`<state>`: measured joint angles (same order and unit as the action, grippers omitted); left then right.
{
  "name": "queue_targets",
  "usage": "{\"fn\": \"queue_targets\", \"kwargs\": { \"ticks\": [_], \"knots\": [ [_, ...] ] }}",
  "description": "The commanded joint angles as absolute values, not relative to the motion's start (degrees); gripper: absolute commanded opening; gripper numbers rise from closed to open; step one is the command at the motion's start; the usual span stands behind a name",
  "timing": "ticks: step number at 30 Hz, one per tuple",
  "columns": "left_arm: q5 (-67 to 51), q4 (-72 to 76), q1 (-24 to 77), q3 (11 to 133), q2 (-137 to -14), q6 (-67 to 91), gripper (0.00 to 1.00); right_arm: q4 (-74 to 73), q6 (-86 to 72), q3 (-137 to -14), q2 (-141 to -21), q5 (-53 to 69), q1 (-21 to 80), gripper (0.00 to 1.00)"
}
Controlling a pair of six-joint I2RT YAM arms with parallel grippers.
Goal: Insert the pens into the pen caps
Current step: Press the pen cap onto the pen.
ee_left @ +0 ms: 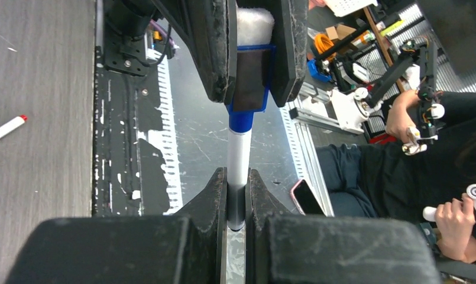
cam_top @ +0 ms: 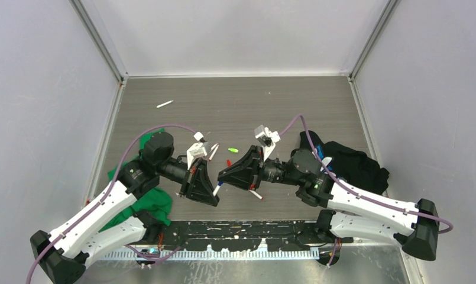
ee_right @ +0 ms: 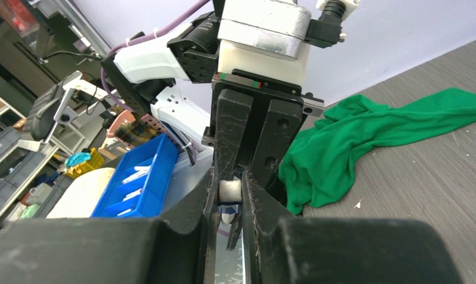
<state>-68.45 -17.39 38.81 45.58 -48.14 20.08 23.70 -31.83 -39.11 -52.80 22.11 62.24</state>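
Observation:
My left gripper (ee_left: 237, 177) is shut on the lower part of a white pen (ee_left: 239, 155). The pen's far end sits in a blue pen cap (ee_left: 249, 89), and my right gripper (ee_right: 228, 188) is shut on that cap (ee_right: 229, 192). In the top view the two grippers meet nose to nose near the table's front edge, left gripper (cam_top: 210, 190) and right gripper (cam_top: 225, 177), with the pen (cam_top: 217, 189) between them. On the table lie a lime green cap (cam_top: 233, 150), a red cap (cam_top: 228, 161) and loose pens (cam_top: 164, 104), (cam_top: 213, 152), (cam_top: 256, 194).
A green cloth (cam_top: 148, 200) lies under the left arm; the right wrist view also catches the green cloth (ee_right: 353, 148). A black cloth (cam_top: 353, 164) lies by the right arm. A red-tipped pen (ee_left: 6, 129) rests on the table near the middle. A blue bin (ee_right: 138, 183) stands off the table.

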Motion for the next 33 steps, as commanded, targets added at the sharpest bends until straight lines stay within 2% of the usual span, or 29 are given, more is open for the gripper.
{"fn": "queue_targets", "kwargs": {
  "ticks": [1,18,26,29,33],
  "knots": [
    [-60.2,5.0,35.3,49.0,-47.5,24.9,0.00,2.0,-32.7,-34.4,-60.0,38.7,70.3,0.01],
    [-48.6,-0.7,31.6,48.7,-44.6,20.4,0.00,-6.0,-38.8,-34.1,-65.2,33.4,78.1,0.01],
    [-59.4,14.9,28.9,46.0,-48.0,32.4,0.00,-3.3,-36.5,-31.9,-61.2,32.9,80.9,0.01],
    [-57.5,5.4,28.8,48.2,-47.5,25.1,0.00,-3.4,-36.5,-32.5,-60.1,30.1,80.9,0.01],
    [-50.5,-9.5,32.1,51.1,-46.9,12.1,0.00,-5.7,-37.8,-36.7,-56.1,17.0,80.7,0.01]
  ]
}}
